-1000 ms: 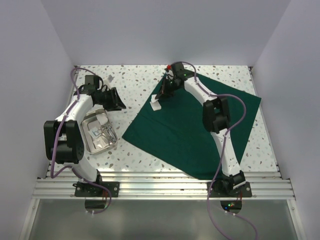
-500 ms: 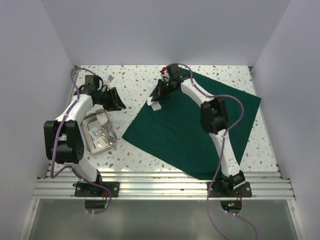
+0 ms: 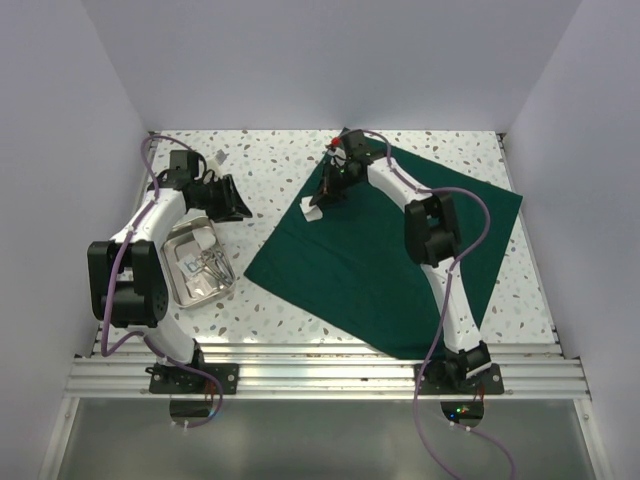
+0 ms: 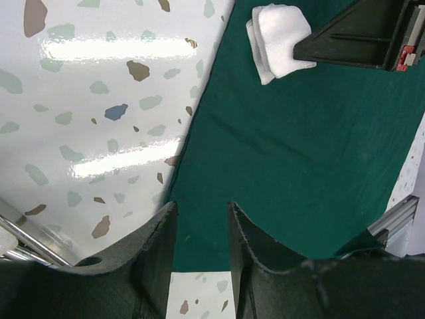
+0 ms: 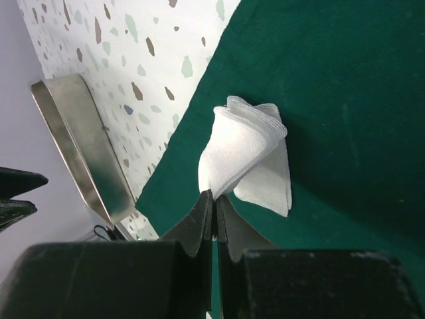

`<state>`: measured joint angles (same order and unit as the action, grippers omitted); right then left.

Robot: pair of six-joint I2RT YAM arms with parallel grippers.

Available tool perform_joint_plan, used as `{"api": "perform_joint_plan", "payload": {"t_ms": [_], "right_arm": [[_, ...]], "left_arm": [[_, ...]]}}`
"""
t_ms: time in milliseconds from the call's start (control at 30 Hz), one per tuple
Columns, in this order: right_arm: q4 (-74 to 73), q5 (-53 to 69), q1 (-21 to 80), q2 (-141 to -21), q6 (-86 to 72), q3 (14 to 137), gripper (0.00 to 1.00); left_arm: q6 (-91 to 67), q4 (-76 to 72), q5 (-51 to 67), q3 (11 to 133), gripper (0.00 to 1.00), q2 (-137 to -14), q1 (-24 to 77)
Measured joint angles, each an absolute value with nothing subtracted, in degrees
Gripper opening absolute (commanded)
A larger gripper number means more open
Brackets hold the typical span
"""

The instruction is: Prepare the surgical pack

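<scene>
The dark green cloth [image 3: 390, 250] lies flat across the middle and right of the table. Midway along the cloth's left edge my right gripper [image 3: 323, 199] [image 5: 214, 197] is shut on a corner of a white gauze square [image 3: 312, 209] [image 5: 240, 147], whose far side rests on the cloth. A second layer of gauze [image 5: 271, 181] lies under it. The steel tray [image 3: 173, 276] sits on the left with silver forceps [image 3: 212, 266] and white gauze [image 3: 201, 240] inside. My left gripper [image 3: 238, 204] [image 4: 201, 208] hangs open and empty above the bare table between the tray and the cloth.
White walls close in the terrazzo table [image 3: 270, 170] on three sides. An aluminium rail [image 3: 320, 375] runs along the near edge by the arm bases. The tray's wall [image 5: 73, 149] shows left of the cloth in the right wrist view.
The right wrist swung a little left and came back, keeping its pinch on the gauze. The left arm and tray have not moved.
</scene>
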<state>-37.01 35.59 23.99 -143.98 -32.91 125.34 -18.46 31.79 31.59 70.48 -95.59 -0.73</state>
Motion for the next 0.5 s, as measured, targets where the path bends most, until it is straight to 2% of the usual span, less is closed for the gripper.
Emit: {"api": "perform_joint_plan", "payload": {"t_ms": [500], "right_arm": [[-39.0,37.3,23.6,-144.1,-31.5,125.3,0.0]], "left_arm": [[-18.5,31.8,31.9,70.5,0.4,-95.6,-0.7]]}}
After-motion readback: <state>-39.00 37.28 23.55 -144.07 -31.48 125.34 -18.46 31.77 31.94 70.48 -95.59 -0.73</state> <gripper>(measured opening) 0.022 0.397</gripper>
